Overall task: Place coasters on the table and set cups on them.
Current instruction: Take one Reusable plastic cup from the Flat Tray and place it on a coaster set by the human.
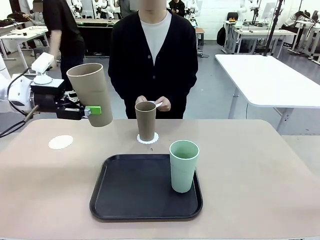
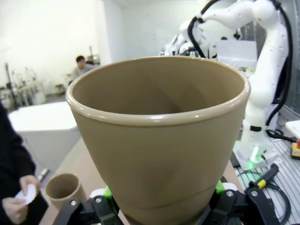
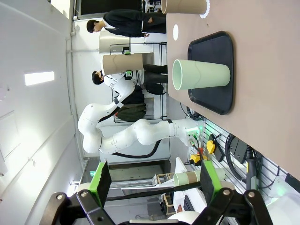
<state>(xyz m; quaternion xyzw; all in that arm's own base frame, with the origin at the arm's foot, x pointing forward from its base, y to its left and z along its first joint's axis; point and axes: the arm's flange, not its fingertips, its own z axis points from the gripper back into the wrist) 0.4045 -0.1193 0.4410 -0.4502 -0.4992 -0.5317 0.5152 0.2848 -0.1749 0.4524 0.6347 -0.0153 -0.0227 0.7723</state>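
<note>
My left gripper [image 1: 92, 111] is shut on a tan cup [image 1: 91, 92] and holds it in the air, slightly tilted, over the table's [image 1: 260, 165] back left. In the left wrist view the cup [image 2: 159, 136] sits between the green pads [image 2: 108, 192]. A bare white coaster [image 1: 60, 142] lies on the table below and to the left of it. A second tan cup [image 1: 145, 121] stands on a coaster [image 1: 148, 138] at the back middle. A mint green cup [image 1: 183, 166] stands on the black tray [image 1: 130, 190]. My right gripper [image 3: 155, 183] is open and holds nothing.
The person stands at the far side and holds a small white disc [image 1: 157, 104] in both hands, just behind the standing tan cup. The tray takes up the front middle of the table. A white table [image 1: 270, 75] stands at the back right.
</note>
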